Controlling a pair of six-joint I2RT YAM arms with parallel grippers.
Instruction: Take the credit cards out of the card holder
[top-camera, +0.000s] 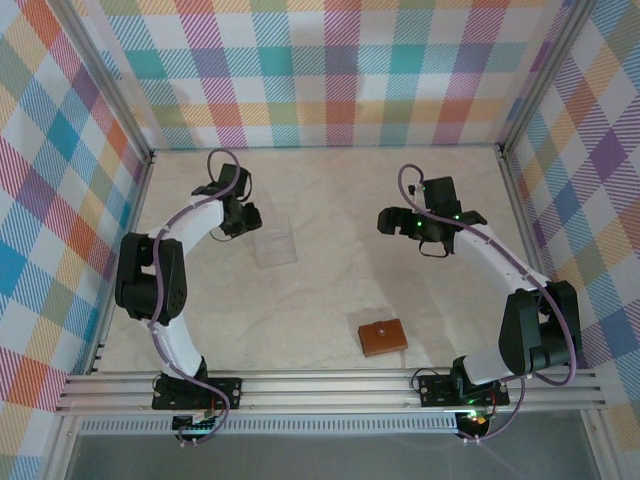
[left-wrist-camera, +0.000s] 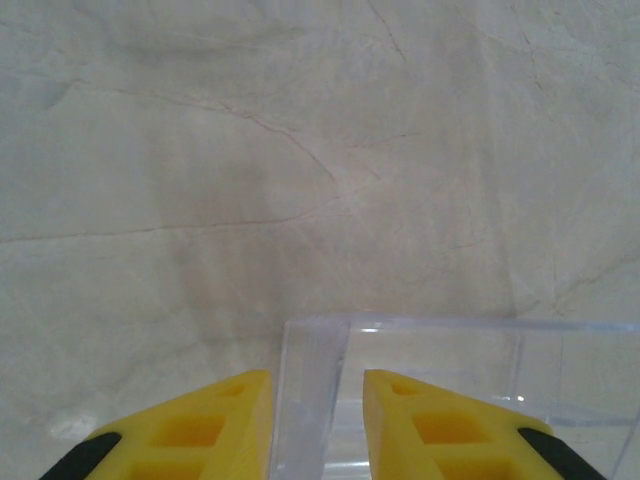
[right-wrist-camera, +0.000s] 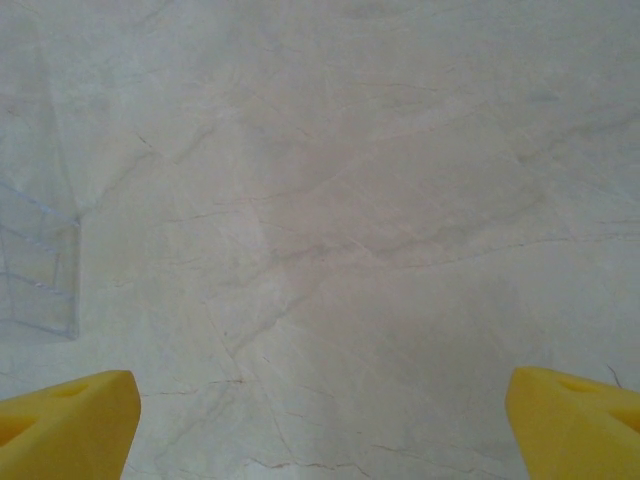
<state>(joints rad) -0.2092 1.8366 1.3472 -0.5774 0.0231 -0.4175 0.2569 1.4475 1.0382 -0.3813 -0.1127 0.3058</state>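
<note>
The card holder (top-camera: 383, 337), a small brown leather wallet with a snap tab, lies folded shut on the table near the front, between the two arms. The credit cards are hidden. My left gripper (top-camera: 250, 222) is far from it at the back left, at the clear square tray (top-camera: 273, 243). In the left wrist view its yellow fingers (left-wrist-camera: 225, 420) stand close on either side of the tray's (left-wrist-camera: 450, 340) left wall, which fills the narrow space between them at the gripper (left-wrist-camera: 317, 390). My right gripper (top-camera: 390, 220) hovers wide open over bare table (right-wrist-camera: 320, 400), behind the holder.
Checked cloth walls enclose the table on the left, back and right. A corner of the clear tray (right-wrist-camera: 40, 270) shows at the left of the right wrist view. An aluminium rail (top-camera: 330, 388) carrying both arm bases runs along the near edge.
</note>
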